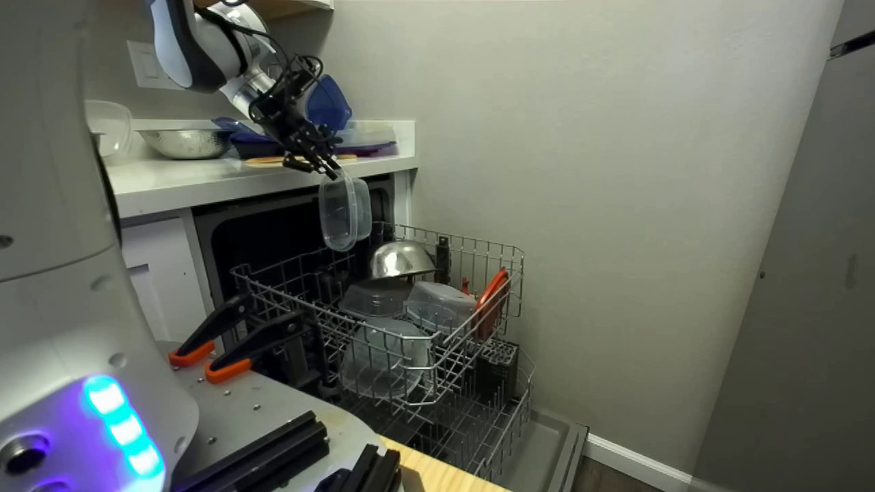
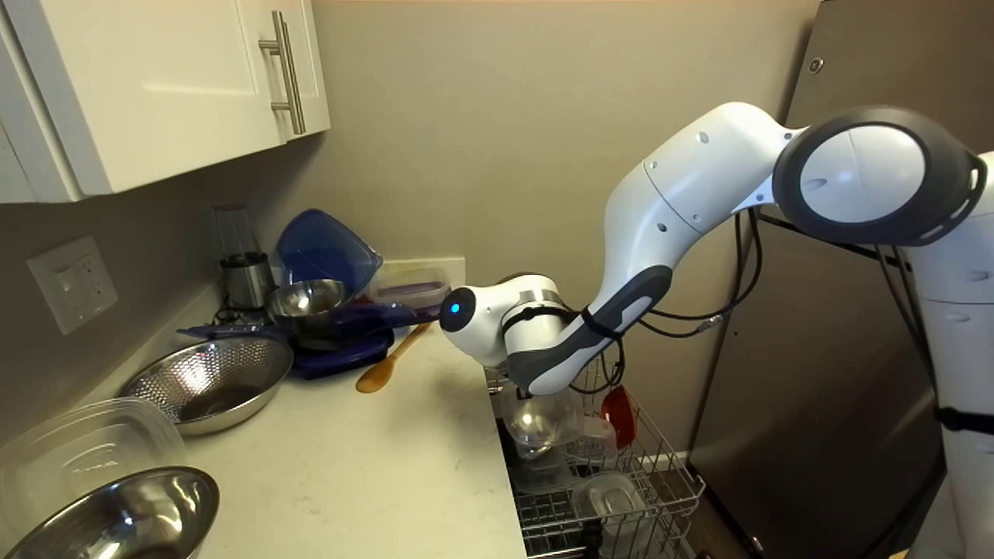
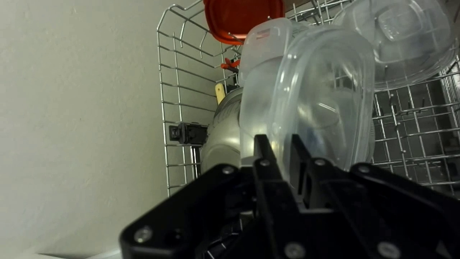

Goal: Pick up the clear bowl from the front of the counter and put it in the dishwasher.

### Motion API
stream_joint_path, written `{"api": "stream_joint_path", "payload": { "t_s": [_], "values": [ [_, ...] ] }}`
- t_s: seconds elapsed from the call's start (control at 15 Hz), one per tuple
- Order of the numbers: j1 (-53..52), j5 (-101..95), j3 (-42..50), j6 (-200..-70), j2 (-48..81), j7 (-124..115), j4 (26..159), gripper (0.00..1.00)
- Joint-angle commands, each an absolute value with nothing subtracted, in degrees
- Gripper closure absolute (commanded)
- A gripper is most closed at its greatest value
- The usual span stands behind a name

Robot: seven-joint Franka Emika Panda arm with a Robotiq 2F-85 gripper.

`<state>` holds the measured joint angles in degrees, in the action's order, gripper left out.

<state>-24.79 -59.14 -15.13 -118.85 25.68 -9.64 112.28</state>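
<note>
The clear bowl (image 1: 340, 213) hangs on its side in the air, below the counter edge and above the dishwasher's upper rack (image 1: 273, 292). My gripper (image 1: 333, 172) points down and is shut on the bowl's upper edge. In the wrist view the fingertips (image 3: 277, 139) have the wall of the clear bowl (image 3: 325, 97) between them, with the rack underneath. In an exterior view the arm hides the gripper, and the clear bowl (image 2: 555, 411) shows partly below it. The white counter (image 1: 171, 183) is behind the gripper; the dishwasher's dark cavity (image 1: 266, 232) is open beneath it.
The upper rack holds an upturned steel bowl (image 1: 402, 260), several clear containers (image 1: 441, 304) and a red container (image 1: 491, 301). On the counter are a steel colander (image 2: 213, 380), a wooden spoon (image 2: 380, 376) and blue dishware (image 2: 326, 248). A wall stands beside the rack.
</note>
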Motion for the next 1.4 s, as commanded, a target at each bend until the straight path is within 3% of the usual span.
{"api": "stream_joint_path", "payload": {
  "t_s": [0.0, 0.2, 0.27, 1.0, 1.07, 1.33],
  "values": [
    [-21.5, -56.6, -16.7, -125.3, 21.8, -4.6, 115.1, 0.96],
    [-18.6, -49.2, -17.4, -130.2, 18.6, -0.9, 116.4, 0.96],
    [-21.8, -52.8, -15.6, -127.1, 23.0, -4.5, 112.5, 0.84],
    [-20.3, -50.0, -16.1, -128.7, 20.5, -2.3, 114.2, 0.84],
    [-20.3, -50.0, -16.1, -128.7, 20.5, -2.3, 114.2, 0.96],
    [-16.9, -47.6, -17.1, -137.6, 21.3, 11.5, 117.9, 0.96]
  ]
}}
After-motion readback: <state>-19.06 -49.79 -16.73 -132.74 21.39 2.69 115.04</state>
